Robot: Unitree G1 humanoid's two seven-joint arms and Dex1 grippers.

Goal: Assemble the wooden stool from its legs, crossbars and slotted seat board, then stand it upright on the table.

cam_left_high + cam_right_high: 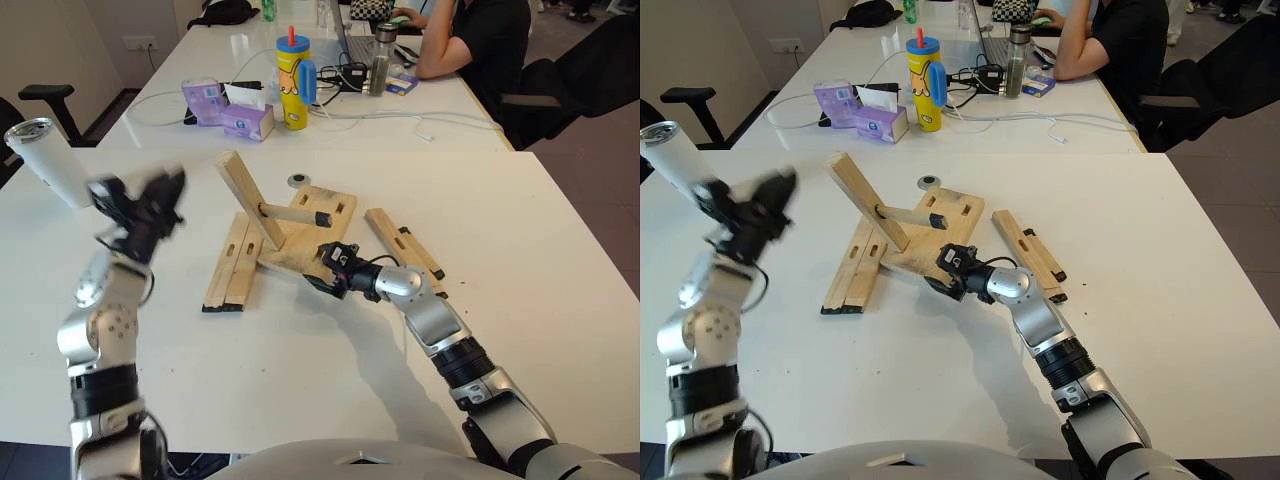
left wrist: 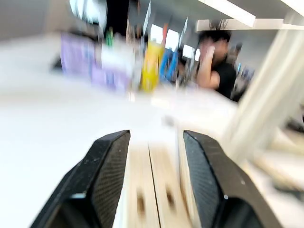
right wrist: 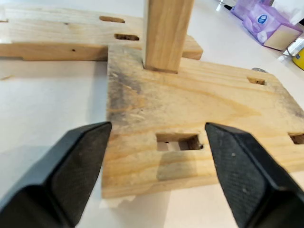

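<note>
1. The slotted seat board (image 1: 300, 242) lies flat near the middle of the table. One leg (image 1: 250, 198) stands socketed in it, leaning toward 10 o'clock, with a short crossbar (image 1: 292, 213) sticking out of the leg's side toward 3 o'clock.
2. Two more legs (image 1: 230, 265) lie flat side by side, touching the board at its 9 o'clock edge. At 3 o'clock, just beside the board, lie another long piece and a shorter one (image 1: 400, 245).
3. The right gripper (image 1: 328, 268) sits low at the board's 6 o'clock edge. Its fingers are spread wide and grasp nothing. An empty slot (image 3: 178, 141) lies between them, just inside that edge.
4. The left gripper (image 2: 156, 137) is raised off the table, well apart from the board at about 9 o'clock. Its fingers are also apart and empty, pointing level toward the far side of the table.
5. Judged from this, assembly is early: one leg of several is seated, and the stool is far from standing.
6. The step in hand looks like bringing the left gripper to the flat pair of legs to pick one up.
7. The next move calls for closing on one of that pair without tipping the leaning leg, then bringing the loose leg squarely to an empty slot.
</note>
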